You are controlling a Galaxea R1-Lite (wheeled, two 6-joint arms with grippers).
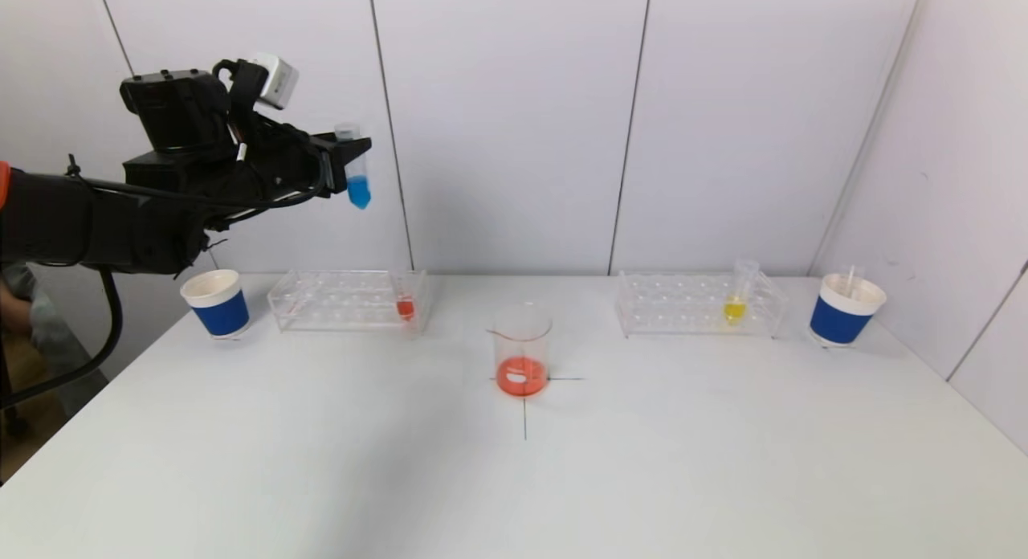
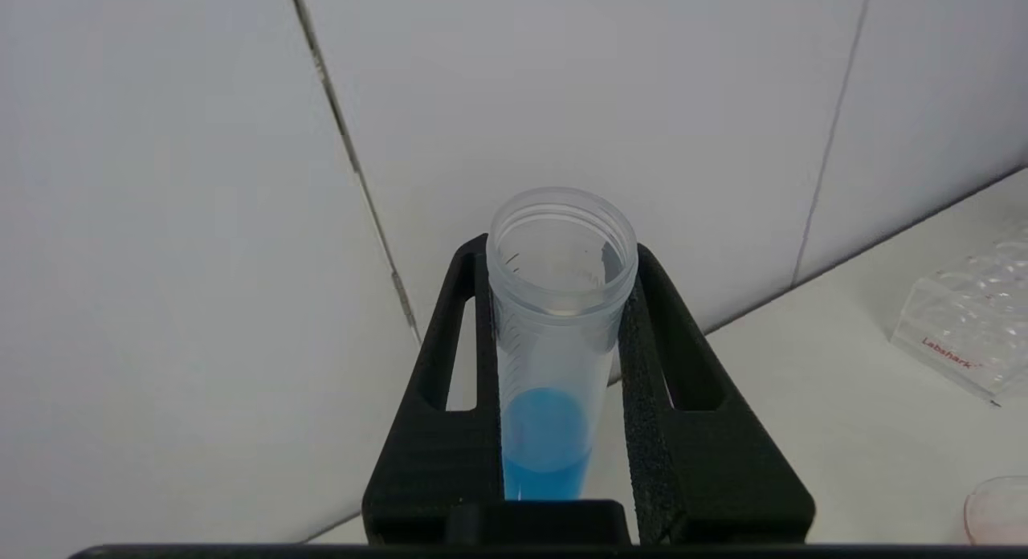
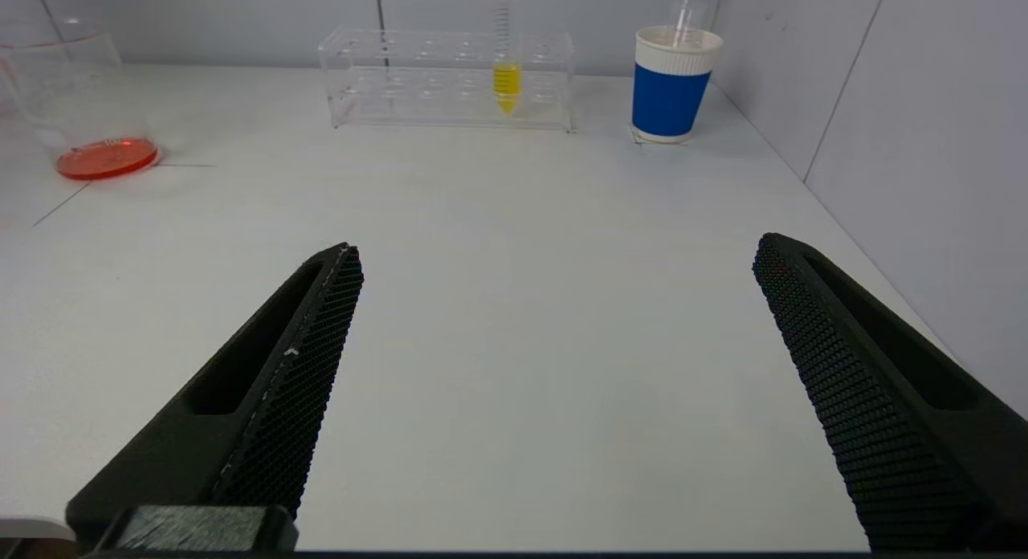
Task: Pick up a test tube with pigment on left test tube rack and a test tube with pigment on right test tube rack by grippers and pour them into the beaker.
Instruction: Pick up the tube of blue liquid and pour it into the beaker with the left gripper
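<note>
Across the lower half of the head view spreads the white counter (image 1: 321,463), with pale wall panels (image 1: 514,117) behind it. At upper left of that frame the black left arm (image 1: 88,222) reaches in, its left pincer (image 1: 347,153) clenched on a clear test tube with blue pigment (image 1: 356,177), held upright high above the counter; the left wrist view shows the tube's open mouth between the two black fingers (image 2: 650,398), which press on both its sides.

At left centre of the head view lies the left test tube rack (image 1: 345,300), clear plastic, with a tube of red pigment (image 1: 405,306) standing at its right end. At right centre lies the right test tube rack (image 1: 699,303), holding a tube of yellow pigment (image 1: 737,298).

Between the racks and nearer the bottom of the frame stands the glass beaker (image 1: 522,350), with red-orange liquid in its bottom, on a thin cross mark (image 1: 525,414). A blue-and-white paper cup (image 1: 217,303) sits just left of the left rack, and another cup (image 1: 845,308) sits just right of the right rack.

The right pincer (image 3: 554,258) is out of the head view; its own wrist view shows it released, fingers wide apart, well above bare counter.
</note>
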